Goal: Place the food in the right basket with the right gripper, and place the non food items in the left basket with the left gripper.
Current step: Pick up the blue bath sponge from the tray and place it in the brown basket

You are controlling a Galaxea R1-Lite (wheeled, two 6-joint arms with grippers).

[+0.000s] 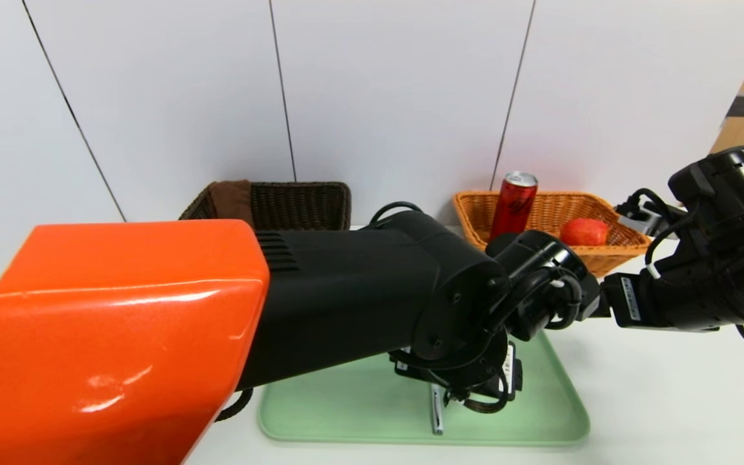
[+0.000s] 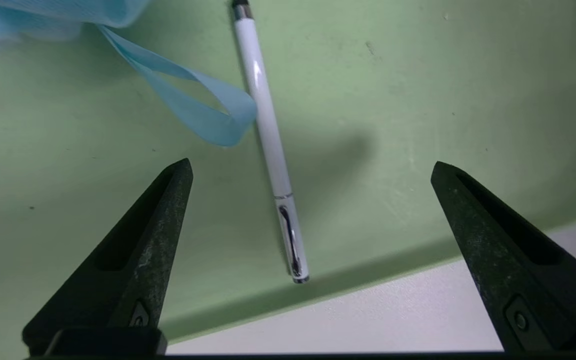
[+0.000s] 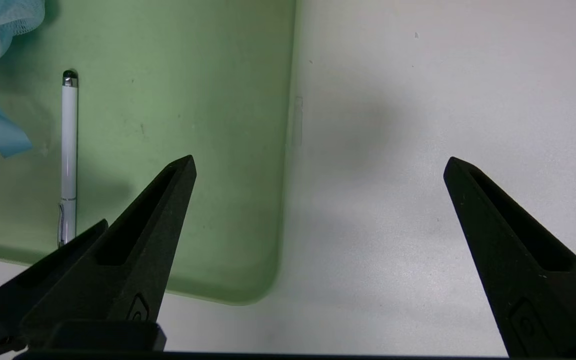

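A white table (image 1: 669, 400) fills the lower right of the head view, beneath pale panels, with a green tray (image 1: 507, 441) at lower centre. Over it the left gripper (image 2: 312, 161) spreads its fingers wide and empty astride the pen (image 2: 273, 125); the sponge's ribbon loop (image 2: 218, 112) touches the barrel and could snag. The right gripper (image 3: 321, 157), wide open and empty, waits beside the tray. Upper right, the orange basket (image 1: 604, 258) holds can (image 1: 514, 203) and apple (image 1: 584, 232); upper left, the dark basket (image 1: 301, 205) holds the towel (image 1: 233, 201).
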